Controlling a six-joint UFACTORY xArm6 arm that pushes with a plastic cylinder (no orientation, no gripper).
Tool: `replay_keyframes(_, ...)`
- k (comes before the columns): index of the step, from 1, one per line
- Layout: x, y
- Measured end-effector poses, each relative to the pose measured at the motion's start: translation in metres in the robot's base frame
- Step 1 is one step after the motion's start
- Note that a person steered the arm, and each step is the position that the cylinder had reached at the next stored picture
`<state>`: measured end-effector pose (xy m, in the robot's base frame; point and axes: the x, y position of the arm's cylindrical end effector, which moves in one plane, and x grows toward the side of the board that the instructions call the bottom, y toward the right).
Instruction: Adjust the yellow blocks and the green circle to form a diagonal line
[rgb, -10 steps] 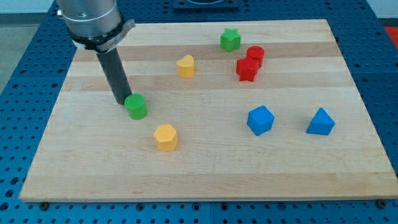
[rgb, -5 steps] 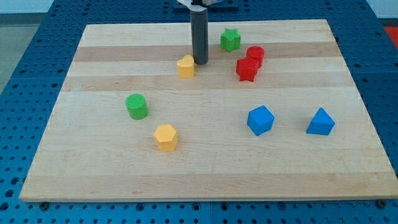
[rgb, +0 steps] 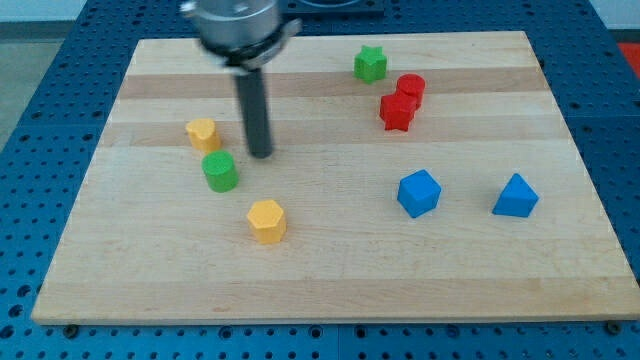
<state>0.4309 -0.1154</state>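
Observation:
The green circle (rgb: 220, 171) lies left of the board's middle. A yellow heart-shaped block (rgb: 201, 133) sits just up and left of it. A yellow hexagon block (rgb: 266, 220) sits down and right of it. The three run in a rough diagonal from upper left to lower right. My tip (rgb: 261, 154) stands right of the yellow heart-shaped block and up and right of the green circle, touching neither.
A green star block (rgb: 370, 64) lies near the view's top. A red cylinder (rgb: 410, 88) and a red star block (rgb: 396, 111) sit just below it. Two blue blocks (rgb: 419, 193) (rgb: 516, 196) lie at the right on the wooden board (rgb: 560, 260).
The yellow heart-shaped block has moved from the upper middle to the left, just above the green circle. My tip swept left and down with it and now stands to its right.

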Motion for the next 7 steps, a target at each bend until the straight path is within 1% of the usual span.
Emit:
replay_keyframes(1, -0.002, -0.044)
replay_keyframes(2, -0.016, -0.042)
replay_keyframes(3, -0.019, -0.034)
replay_keyframes(4, -0.011, -0.043)
replay_keyframes(5, -0.005, -0.137)
replay_keyframes(6, 0.064, -0.138)
replay_keyframes(7, 0.057, -0.097)
